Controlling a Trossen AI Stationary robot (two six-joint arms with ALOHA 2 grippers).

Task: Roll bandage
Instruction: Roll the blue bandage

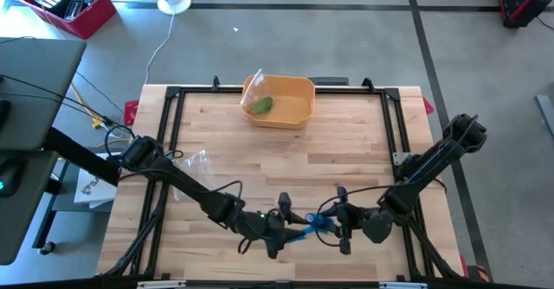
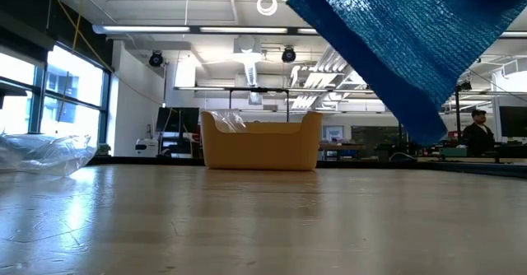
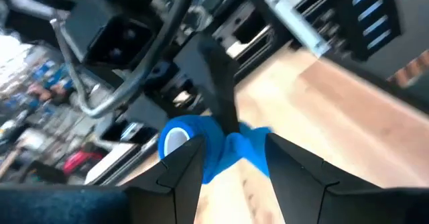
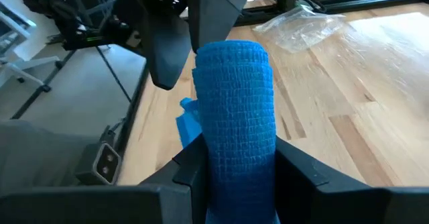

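Observation:
A blue bandage (image 1: 309, 227) hangs above the table's near middle, between my two grippers. Its rolled part (image 4: 234, 96) sits in my right gripper (image 4: 234, 160), which comes level from the table's right (image 1: 339, 224). The roll's end with the pale core (image 3: 175, 138) faces my left gripper (image 3: 234, 150), which comes from the left (image 1: 283, 224) and has the loose blue strip (image 3: 244, 150) between its fingers. In the low view only blue cloth (image 2: 403, 44) shows, hanging from above, clear of the wood. My left gripper has the bandage's loose strip (image 3: 234, 158) between its two fingers, close to the roll; the blue reaches both inner faces. It comes level from the table's left. The strip is clear of the table. How many layers there are I cannot tell. My right gripper pinches the roll's round side (image 4: 234, 150) between its two fingers (image 4: 295, 167). The fingers come level from the table's right and lie along the roll, whose free end (image 4: 231, 49) sticks out past them toward the left gripper. The roll is lifted clear of the table.
A yellow bin (image 1: 279, 101) with a green thing and clear plastic inside stands at the far middle (image 2: 261, 141). A crumpled clear plastic bag (image 1: 195, 161) lies on the left of the wood (image 2: 41, 151). Black frame rails edge the table.

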